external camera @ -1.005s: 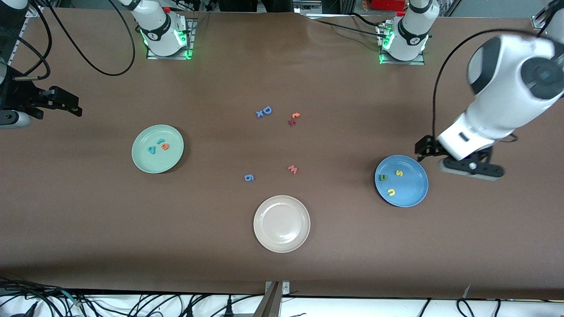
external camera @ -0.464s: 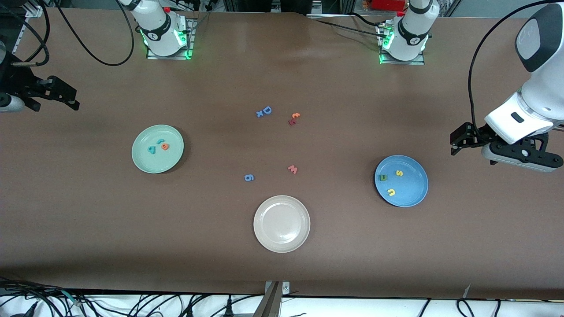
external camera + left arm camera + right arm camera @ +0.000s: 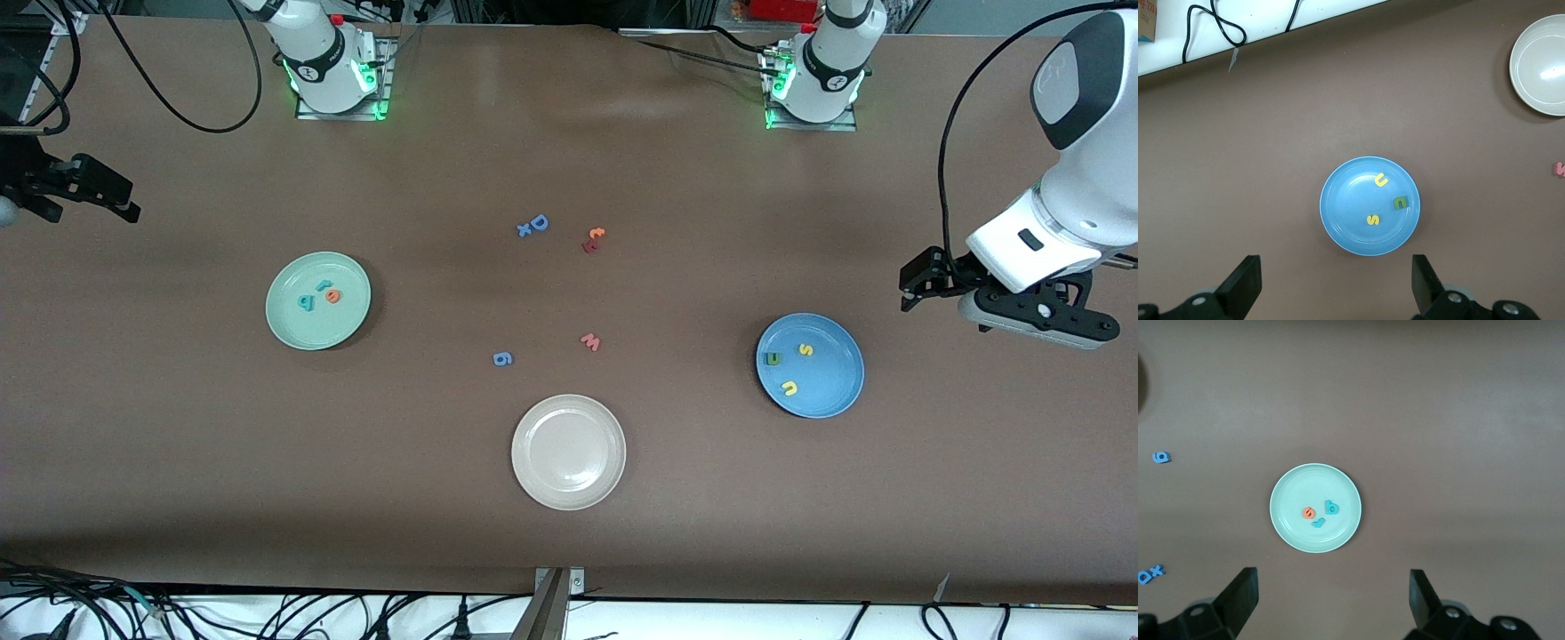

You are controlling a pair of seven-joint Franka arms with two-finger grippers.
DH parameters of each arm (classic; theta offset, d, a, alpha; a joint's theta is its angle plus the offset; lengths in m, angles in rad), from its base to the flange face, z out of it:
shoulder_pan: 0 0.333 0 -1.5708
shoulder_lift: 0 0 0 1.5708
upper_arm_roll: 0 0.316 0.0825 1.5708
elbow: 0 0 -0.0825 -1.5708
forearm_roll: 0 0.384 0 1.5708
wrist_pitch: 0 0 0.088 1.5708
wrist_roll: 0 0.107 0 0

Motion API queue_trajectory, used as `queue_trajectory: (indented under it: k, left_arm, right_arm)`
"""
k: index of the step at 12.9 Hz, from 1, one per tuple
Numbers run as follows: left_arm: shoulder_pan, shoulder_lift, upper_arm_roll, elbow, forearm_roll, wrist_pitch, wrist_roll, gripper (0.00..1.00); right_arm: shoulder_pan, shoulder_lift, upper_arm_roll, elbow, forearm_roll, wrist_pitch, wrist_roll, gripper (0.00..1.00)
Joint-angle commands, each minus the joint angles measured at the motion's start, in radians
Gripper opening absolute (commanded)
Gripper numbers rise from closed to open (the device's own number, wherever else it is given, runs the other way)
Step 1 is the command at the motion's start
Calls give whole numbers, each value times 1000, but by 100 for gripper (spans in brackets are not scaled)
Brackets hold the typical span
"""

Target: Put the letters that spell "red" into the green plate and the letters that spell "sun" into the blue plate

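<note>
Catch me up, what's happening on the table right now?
Nothing is being handled. The teal r, orange e and teal d lie in the green plate; the yellow s, green u and yellow n lie in the blue plate. The left hand hangs open near the blue plate at its arm's end of the table, the right hand open at the other end. Both hold nothing.

On the desk (image 3: 178, 462), the green plate (image 3: 293, 333) at nine o'clock holds teal and orange letters (image 3: 318, 296). The blue plate (image 3: 836, 391) at three o'clock holds yellow and green letters (image 3: 789, 366). A cream plate (image 3: 568, 452) sits at six.
</note>
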Motion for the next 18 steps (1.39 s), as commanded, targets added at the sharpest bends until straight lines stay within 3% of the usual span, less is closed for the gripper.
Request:
queue_trajectory:
  k: [1,18]
  left_arm:
    - [6,2,-6,13,-20,-21,14,99]
    - [5,2,-8,16,-13,-21,16,100]
  right_arm:
    - [9,-3,-8,4,7,-4,-12,100]
    - [15,8,-6,19,8,-17,-5,100]
